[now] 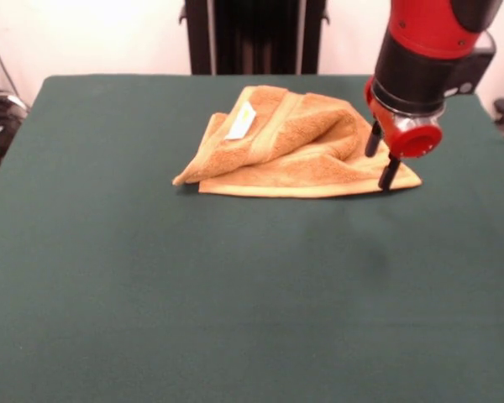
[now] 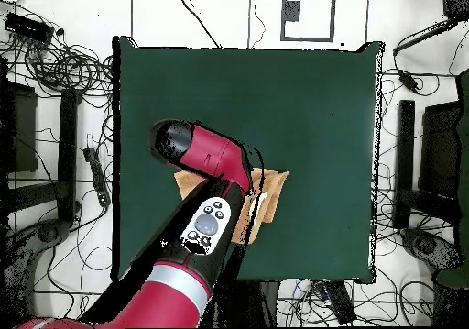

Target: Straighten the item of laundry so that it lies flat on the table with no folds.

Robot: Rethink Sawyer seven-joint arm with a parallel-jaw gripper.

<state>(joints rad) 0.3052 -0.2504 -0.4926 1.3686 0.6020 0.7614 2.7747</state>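
The golden-orange towel (image 1: 290,143) lies crumpled on the far middle of the green table (image 1: 235,294). Its upper layer is folded over, with a border band and the white label (image 1: 241,122) facing up. My gripper (image 1: 381,157) hangs over the towel's right corner. It is open, with its two black fingers apart, and the nearer fingertip (image 1: 389,178) is above the corner's edge. In the overhead view the red arm (image 2: 206,215) covers most of the towel (image 2: 272,192) and hides the gripper.
The robot's black pedestal (image 1: 252,34) stands behind the table's far edge. Cables (image 2: 55,64) and black stands (image 2: 408,160) lie on the floor around the table (image 2: 302,96).
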